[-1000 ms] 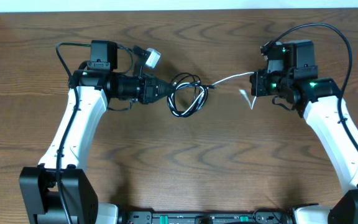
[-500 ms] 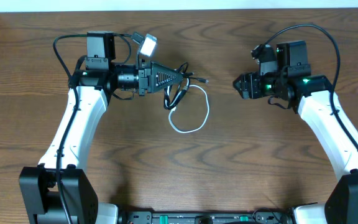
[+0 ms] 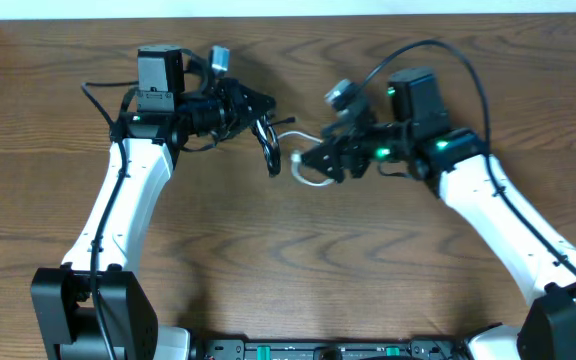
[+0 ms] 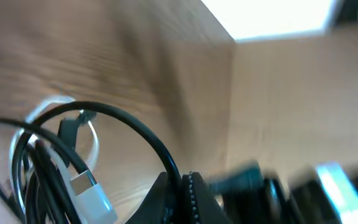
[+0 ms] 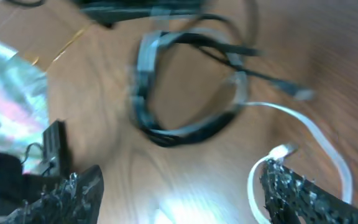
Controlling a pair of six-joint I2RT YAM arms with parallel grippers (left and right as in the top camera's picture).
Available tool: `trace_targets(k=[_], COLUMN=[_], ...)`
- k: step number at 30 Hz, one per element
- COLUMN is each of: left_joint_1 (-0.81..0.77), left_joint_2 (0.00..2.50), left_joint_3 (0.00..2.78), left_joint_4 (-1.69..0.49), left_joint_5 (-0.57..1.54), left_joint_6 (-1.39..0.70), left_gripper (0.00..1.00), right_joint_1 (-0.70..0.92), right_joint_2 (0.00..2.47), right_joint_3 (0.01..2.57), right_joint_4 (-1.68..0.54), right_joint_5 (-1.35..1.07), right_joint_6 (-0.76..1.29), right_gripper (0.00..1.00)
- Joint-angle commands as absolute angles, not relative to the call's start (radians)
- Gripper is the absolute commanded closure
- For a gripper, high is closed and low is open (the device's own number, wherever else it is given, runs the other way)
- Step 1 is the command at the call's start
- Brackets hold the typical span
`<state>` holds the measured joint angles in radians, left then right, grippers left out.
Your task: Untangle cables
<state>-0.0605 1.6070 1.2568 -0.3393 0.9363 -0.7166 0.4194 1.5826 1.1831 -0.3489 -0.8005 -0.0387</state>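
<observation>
Fingers [image 5: 297,196] first: in your right wrist view the right end effector [image 5: 182,183] is spread wide, holding nothing, well above the tabletop [image 3: 288,280]. One finger sits just beside the plug end of the white cable [image 5: 319,134], and that looks deliberate: you're lined up to take the free white tail. Just beyond, the white runs up into the black coil [image 4: 138,129], so I'd say the two aren't parted yet. Farther back, your left end effector [image 4: 182,190] is clamped on the black coil, which hangs from it. That hold makes sense to me: it anchors the black loops and spreads them, so the white can be drawn out sideways. Both wrist views are blurred, so which loop the white threads through, I can't tell. Watch for snagging when you pull.
</observation>
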Motion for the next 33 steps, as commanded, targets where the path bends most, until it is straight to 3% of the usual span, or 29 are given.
trace_targets(k=[1,10,12,16,19,23,28,33], left_joint_1=[-0.056,-0.056,-0.056,-0.056,-0.056,-0.056,-0.056,-0.056], left_joint_2=[1.588,1.588,1.588,1.588,1.588,1.588,1.588,1.588], left_joint_3=[1.266,1.266,1.266,1.266,1.266,1.266,1.266,1.266], left_joint_4=[-0.335,-0.334,-0.334,-0.335,-0.336,-0.362,-0.361,-0.361], left_joint_5=[0.801,0.799,0.799,0.799,0.799,0.799,0.799,0.799], left_joint_6=[-1.036,-1.208,-1.210,-1.209,-1.205,-1.148,-1.055,-0.964], left_gripper=[0.93,0.93,0.92,0.93,0.92,0.93,0.93,0.92], right_joint_1=[0.480,0.568,0.577,0.576,0.575,0.575,0.570,0.551], right_joint_2=[1.624,1.698,1.705,1.708,1.708,1.708,1.708,1.707], right_joint_3=[1.197,1.197,1.197,1.197,1.197,1.197,1.197,1.197], right_joint_4=[-0.321,-0.227,-0.228,-0.212,-0.192,-0.159,-0.148,-0.157], right_joint_5=[-0.757,-0.654,-0.590,-0.527,-0.525,-0.525,-0.526,-0.535], right_joint_6=[-0.030,0.004,0.007,0.008,0.011,0.050,0.082,0.134], right_gripper=[0.21,0.22,0.28,0.55,0.63,0.88,0.99,0.99])
